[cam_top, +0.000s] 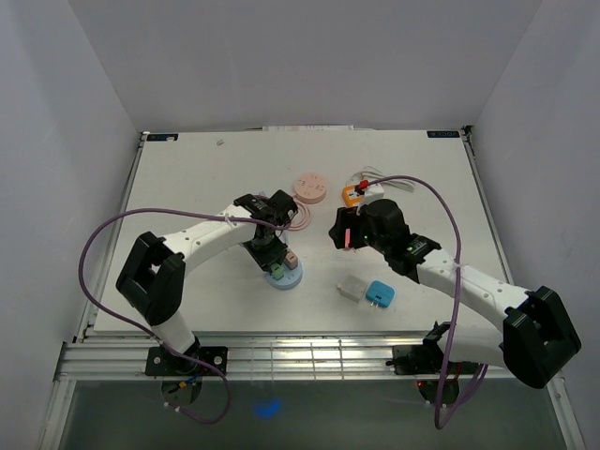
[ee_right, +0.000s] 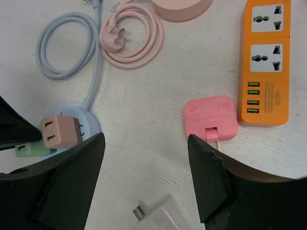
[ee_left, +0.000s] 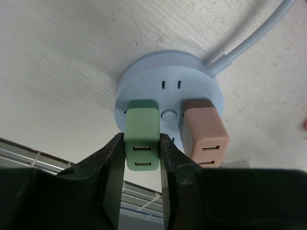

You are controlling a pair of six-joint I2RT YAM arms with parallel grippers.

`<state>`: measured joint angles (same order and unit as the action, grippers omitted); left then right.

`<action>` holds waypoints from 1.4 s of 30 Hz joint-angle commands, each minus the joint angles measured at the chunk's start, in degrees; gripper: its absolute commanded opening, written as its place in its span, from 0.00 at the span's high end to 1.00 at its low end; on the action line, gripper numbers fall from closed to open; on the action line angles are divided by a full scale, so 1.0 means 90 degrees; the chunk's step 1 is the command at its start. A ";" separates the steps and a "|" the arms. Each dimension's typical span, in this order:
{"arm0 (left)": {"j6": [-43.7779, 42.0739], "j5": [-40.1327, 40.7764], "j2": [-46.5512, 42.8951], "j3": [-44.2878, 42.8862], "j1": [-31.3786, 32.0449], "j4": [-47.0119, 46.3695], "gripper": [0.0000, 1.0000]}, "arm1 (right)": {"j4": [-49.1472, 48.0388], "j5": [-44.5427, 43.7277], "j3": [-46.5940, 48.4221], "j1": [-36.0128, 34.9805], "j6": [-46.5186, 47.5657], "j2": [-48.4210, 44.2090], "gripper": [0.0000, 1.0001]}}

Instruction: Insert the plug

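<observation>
A round light-blue power strip (ee_left: 169, 81) lies on the white table, also in the top view (cam_top: 286, 276). A brown-pink plug (ee_left: 205, 134) sits in it. Beside it a green plug (ee_left: 142, 125) stands against the strip's face; its prongs are hidden. My left gripper (ee_left: 142, 143) is shut on the green plug's sides, over the strip in the top view (cam_top: 272, 255). My right gripper (ee_right: 145, 143) is open and empty above the table by the pink flat plug, right of the strip (ee_right: 91, 125), at the table's middle in the top view (cam_top: 345, 231).
A pink flat plug (ee_right: 211, 115) lies next to an orange power strip (ee_right: 266, 62). A white plug (ee_right: 165, 218) and a blue plug (cam_top: 380, 294) lie near the front. A round pink strip (cam_top: 310, 187) with a coiled pink cord (ee_right: 132, 40) lies further back.
</observation>
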<state>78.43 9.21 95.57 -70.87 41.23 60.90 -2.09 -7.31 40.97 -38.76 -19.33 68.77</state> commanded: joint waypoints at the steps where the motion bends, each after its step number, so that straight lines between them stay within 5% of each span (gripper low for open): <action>1: -0.0316 0.0285 -0.0062 0.0014 0.0028 -0.0146 0.85 | -0.0217 -0.0018 0.0125 0.0039 0.0019 -0.0161 0.25; 6: -0.0541 0.0402 -0.0091 -0.0143 0.0028 -0.0117 0.76 | -0.0217 0.0002 0.0164 0.0039 0.0000 -0.0132 0.25; 12: -0.0648 0.0461 -0.0287 -0.0104 0.0028 -0.0234 0.51 | -0.0217 0.0041 0.0184 0.0049 0.0000 -0.0122 0.25; 17: -0.0668 0.0509 -0.0491 -0.0055 0.0028 -0.0234 0.47 | -0.0217 0.0080 0.0213 0.0059 0.0000 -0.0102 0.25; 25: -0.0804 0.0744 -0.0989 -0.0084 0.0028 -0.0137 0.25 | -0.0227 0.0324 0.0165 0.0069 0.0048 -0.0034 0.24; 28: -0.0853 0.0958 -0.1311 -0.0143 0.0028 -0.0029 0.04 | -0.0285 0.0645 0.0077 0.0059 0.0058 0.0073 0.24; 42: -0.1751 0.2365 -0.3772 0.0423 -0.0001 -0.0351 0.02 | -0.0734 0.0851 -0.0157 -0.0888 -0.0527 0.1000 0.28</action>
<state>65.06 24.99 66.63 -68.45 41.36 59.09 -5.39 0.64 40.40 -45.74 -21.58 76.07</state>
